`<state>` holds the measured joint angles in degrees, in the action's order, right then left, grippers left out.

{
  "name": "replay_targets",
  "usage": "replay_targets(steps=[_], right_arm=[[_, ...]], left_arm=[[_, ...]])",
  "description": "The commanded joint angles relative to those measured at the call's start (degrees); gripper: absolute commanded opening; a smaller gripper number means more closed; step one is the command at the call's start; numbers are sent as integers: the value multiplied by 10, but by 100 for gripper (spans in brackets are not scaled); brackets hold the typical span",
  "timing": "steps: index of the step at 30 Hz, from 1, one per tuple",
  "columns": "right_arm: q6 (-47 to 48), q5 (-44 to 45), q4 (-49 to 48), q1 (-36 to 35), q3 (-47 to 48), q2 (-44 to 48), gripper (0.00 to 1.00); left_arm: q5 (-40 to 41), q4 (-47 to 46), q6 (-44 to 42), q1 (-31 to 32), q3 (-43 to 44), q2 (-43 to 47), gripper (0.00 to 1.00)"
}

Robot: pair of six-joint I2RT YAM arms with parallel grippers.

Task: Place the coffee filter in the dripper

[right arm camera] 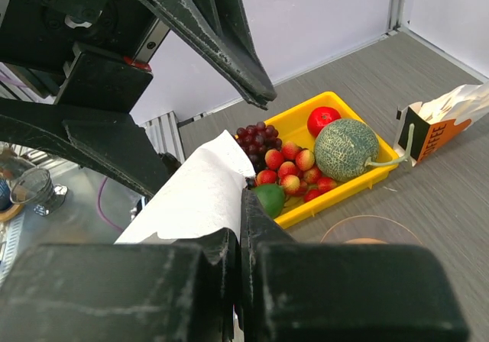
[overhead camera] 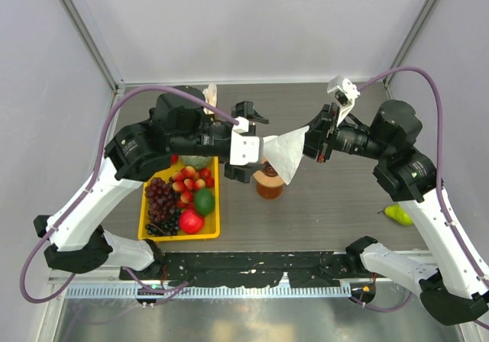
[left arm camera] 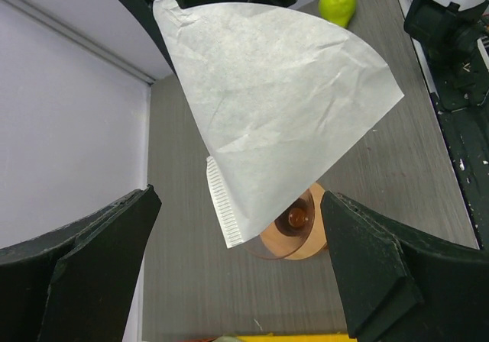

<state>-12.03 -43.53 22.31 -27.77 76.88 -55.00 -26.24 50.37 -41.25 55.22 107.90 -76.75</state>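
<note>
White coffee filter (left arm camera: 267, 105) in pinch of right hand (right arm camera: 238, 239), left hand (left arm camera: 238, 201) agape.

**Inspector:** Casings?
**Assistant:** Left arm (overhead camera: 84, 204) and right arm (overhead camera: 451, 224): white link shells, black joint housings, black bases.
**Inspector:** Cabling?
**Assistant:** One purple cable (overhead camera: 405, 69) along each arm.
**Inspector:** Wear?
**Assistant:** Left gripper (left arm camera: 238, 204) fingers (left arm camera: 92, 273) black, edges scuffed grey; white bracket (overhead camera: 244, 150) behind them.

The coffee filter (overhead camera: 286, 156) is seen clamped at its upper corner in the right gripper (overhead camera: 312, 140). The left gripper (overhead camera: 254, 146) is spread wide, its jaws standing clear on either side of the paper. The dripper (overhead camera: 268, 183) is noted just beneath the filter's tip, beside one left finger
</note>
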Motion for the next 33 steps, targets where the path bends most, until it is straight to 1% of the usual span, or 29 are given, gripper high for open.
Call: replay_targets(steps=[1, 6, 9, 12, 13, 17, 20, 25, 29, 31, 33], right_arm=[[15, -8, -21, -10, 7, 10, 5], [25, -6, -19, -20, 11, 8, 5], [32, -7, -21, -27, 10, 9, 5], [44, -9, -20, -31, 10, 10, 5], [46, -8, -20, -33, 10, 10, 5], [50, -11, -23, -37, 9, 10, 5], [54, -15, -28, -40, 10, 10, 5], [73, -26, -32, -45, 9, 11, 5], [85, -31, -30, -45, 7, 14, 5], [88, -31, -30, -45, 10, 14, 5], [94, -31, -27, -46, 12, 14, 5]], left_arm=[[24, -28, 6, 14, 4, 2, 99], [5, -44, 25, 21, -1, 3, 98], [2, -52, 35, 23, -1, 1, 90], [-2, -61, 48, 23, -7, 6, 77], [-7, -61, 50, 23, -8, 8, 74], [-24, -69, 64, 23, -15, 13, 72], [-30, -78, 82, 23, -23, 18, 67], [-50, -81, 109, 23, -24, 19, 55], [-60, -89, 133, 23, -31, 25, 47], [-62, -91, 145, 22, -38, 28, 44], [-65, -91, 157, 22, -44, 34, 44]])
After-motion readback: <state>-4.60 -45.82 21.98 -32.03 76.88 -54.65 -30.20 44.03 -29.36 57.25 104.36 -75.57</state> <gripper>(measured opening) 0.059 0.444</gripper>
